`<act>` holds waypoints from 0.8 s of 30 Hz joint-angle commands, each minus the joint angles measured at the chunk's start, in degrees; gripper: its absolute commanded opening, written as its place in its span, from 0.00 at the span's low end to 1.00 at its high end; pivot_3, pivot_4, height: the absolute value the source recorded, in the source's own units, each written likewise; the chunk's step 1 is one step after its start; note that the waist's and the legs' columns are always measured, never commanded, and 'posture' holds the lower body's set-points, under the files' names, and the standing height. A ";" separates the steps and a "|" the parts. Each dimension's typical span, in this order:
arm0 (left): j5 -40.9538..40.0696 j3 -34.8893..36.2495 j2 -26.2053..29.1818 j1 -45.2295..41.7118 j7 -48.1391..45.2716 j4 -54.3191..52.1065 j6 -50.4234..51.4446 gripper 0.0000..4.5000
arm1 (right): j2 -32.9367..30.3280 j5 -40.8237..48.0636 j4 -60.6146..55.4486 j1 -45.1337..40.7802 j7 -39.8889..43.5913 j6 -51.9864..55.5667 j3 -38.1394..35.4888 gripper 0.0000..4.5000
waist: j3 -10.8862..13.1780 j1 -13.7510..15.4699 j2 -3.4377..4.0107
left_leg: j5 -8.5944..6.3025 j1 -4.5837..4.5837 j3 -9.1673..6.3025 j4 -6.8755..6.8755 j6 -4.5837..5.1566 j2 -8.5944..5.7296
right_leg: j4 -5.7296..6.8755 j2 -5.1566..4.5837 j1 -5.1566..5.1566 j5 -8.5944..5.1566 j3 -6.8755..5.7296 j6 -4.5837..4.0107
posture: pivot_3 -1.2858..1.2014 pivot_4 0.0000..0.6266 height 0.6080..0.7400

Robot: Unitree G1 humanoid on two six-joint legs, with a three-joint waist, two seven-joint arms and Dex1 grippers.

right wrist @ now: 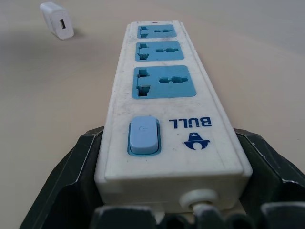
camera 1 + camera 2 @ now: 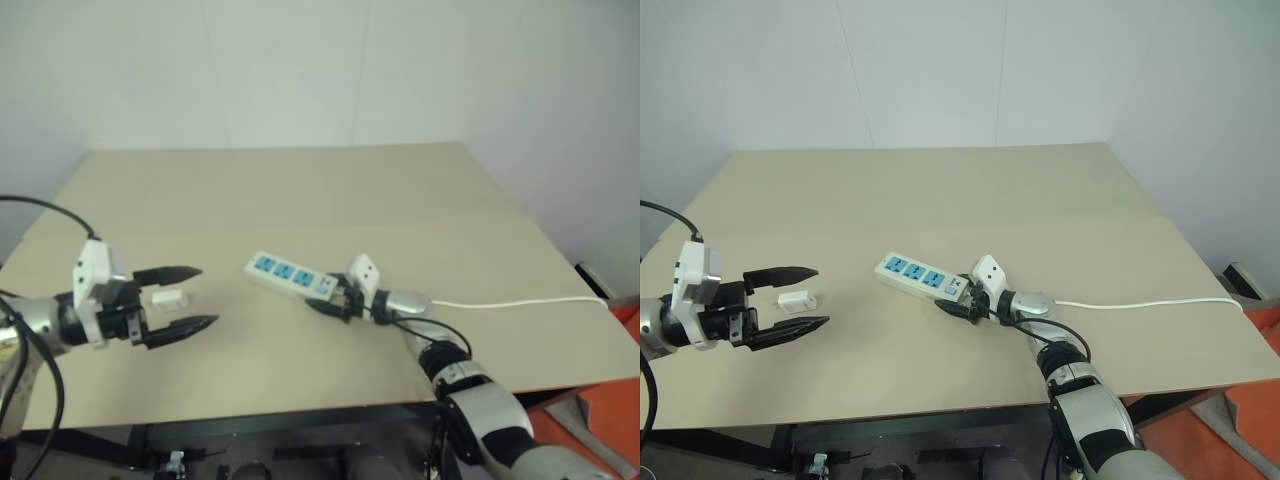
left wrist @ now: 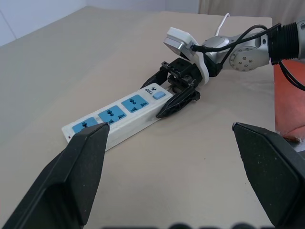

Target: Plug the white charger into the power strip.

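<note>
the table (image 2: 300,190) carries the power strip (image 2: 292,275) mid-way, and my right claw (image 2: 335,300) clamps its switch end, probably to steady it. my left claw (image 2: 180,298) hangs wide, empty, over the white charger (image 2: 168,297).

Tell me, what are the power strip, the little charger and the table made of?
The power strip looks like hard white plastic, smooth, slightly scuffed and grimy, with matte blue plastic socket faces. The white charger also looks like smooth white plastic with rounded edges. The table has a flat, matte beige top, probably laminated board; the pictures don't settle that.
</note>
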 commanded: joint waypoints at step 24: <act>54.12 -56.82 4.21 -66.02 -23.71 52.97 -21.67 1.00 | -6.53 2.74 -16.01 8.86 23.73 0.45 5.32 0.76 | 0.07 0.82 0.07 | 0.00 -0.87 -0.10 0.05 0.02 -0.04 | 0.05 0.13 -0.79 -0.05 -0.05 0.02 | 0.52 0.24 1.00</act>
